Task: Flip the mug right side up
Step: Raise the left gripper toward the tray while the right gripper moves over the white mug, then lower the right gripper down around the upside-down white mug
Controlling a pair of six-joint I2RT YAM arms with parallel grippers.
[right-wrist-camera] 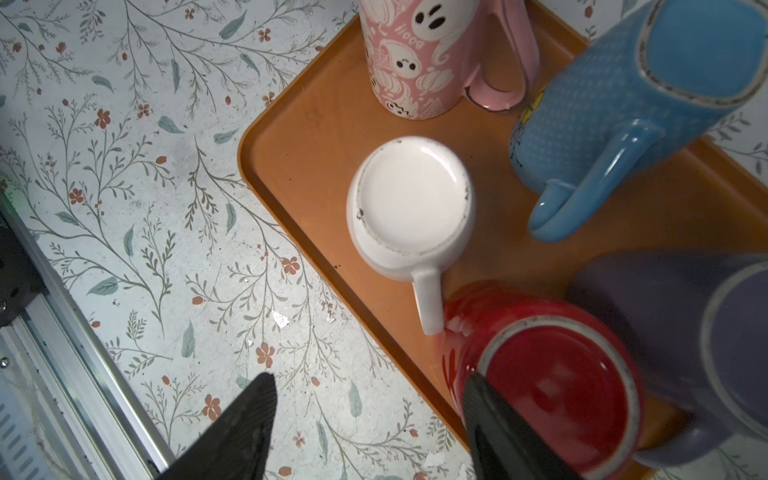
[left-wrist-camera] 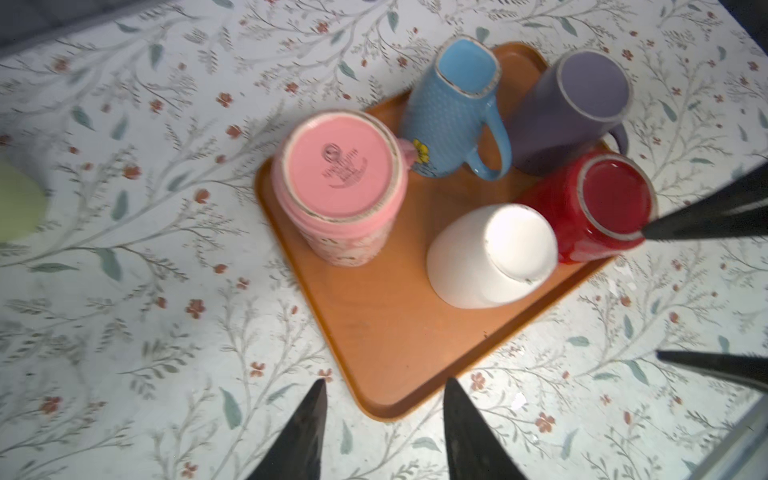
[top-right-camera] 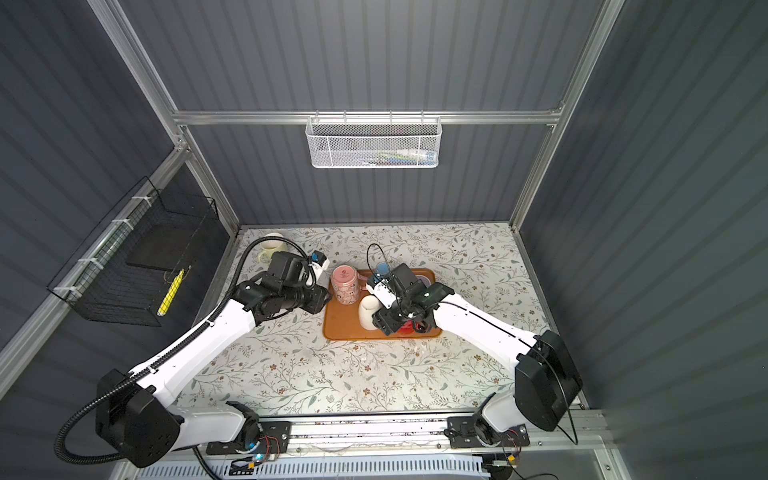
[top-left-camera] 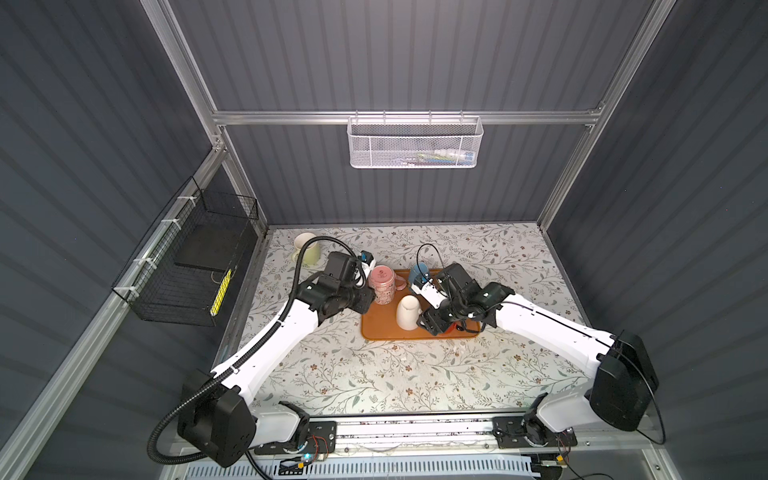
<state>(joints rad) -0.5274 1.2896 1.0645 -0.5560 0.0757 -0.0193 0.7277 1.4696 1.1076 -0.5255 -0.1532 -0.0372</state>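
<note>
Five mugs (left-wrist-camera: 492,253) bottom-up — on one tray (left-wrist-camera: 395,332) | one green mug (top-left-camera: 307,249) — off-tray

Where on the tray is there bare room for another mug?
Bare: the front left corner of the tray, between pink mug, white mug and rim. Crowded: the back and right, with blue mug, purple mug and red mug.

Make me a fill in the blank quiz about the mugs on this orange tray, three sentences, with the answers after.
1. The orange tray holds ___ mugs, all upside down.
2. The handle of the white mug points at the ___ mug.
3. Cartoon ghosts are printed on the ___ mug.

Missing words: five; red; pink
</note>
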